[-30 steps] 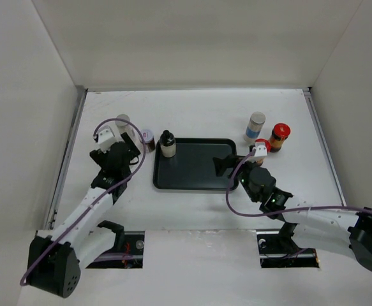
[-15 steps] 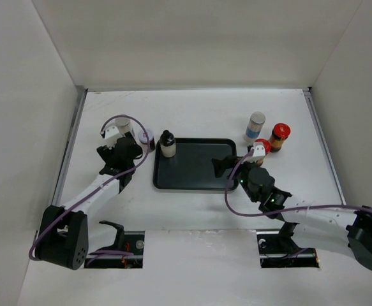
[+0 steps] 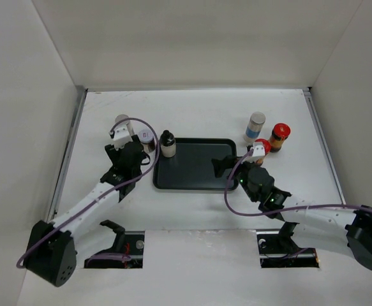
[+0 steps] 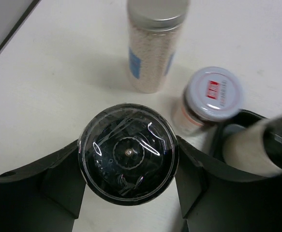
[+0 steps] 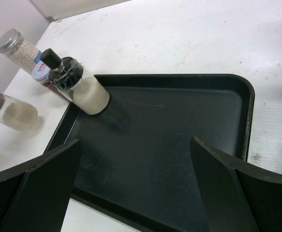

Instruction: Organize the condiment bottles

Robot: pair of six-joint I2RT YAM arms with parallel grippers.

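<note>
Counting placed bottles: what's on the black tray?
One black-capped cream bottle, upright in the far-left corner of the tray. No other bottle shows on it. The right hand covers its near-right corner in the top view; its fingers hide both near corners in the wrist view.

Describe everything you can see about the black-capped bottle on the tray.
The black-capped bottle is a small clear jar with a narrow black cap. Its lower part is filled with cream-coloured powder. It stands upright in the far left corner of the black tray, close against the rim. No jaws touch it. A white-capped jar stands close by, just outside the rim.
</note>
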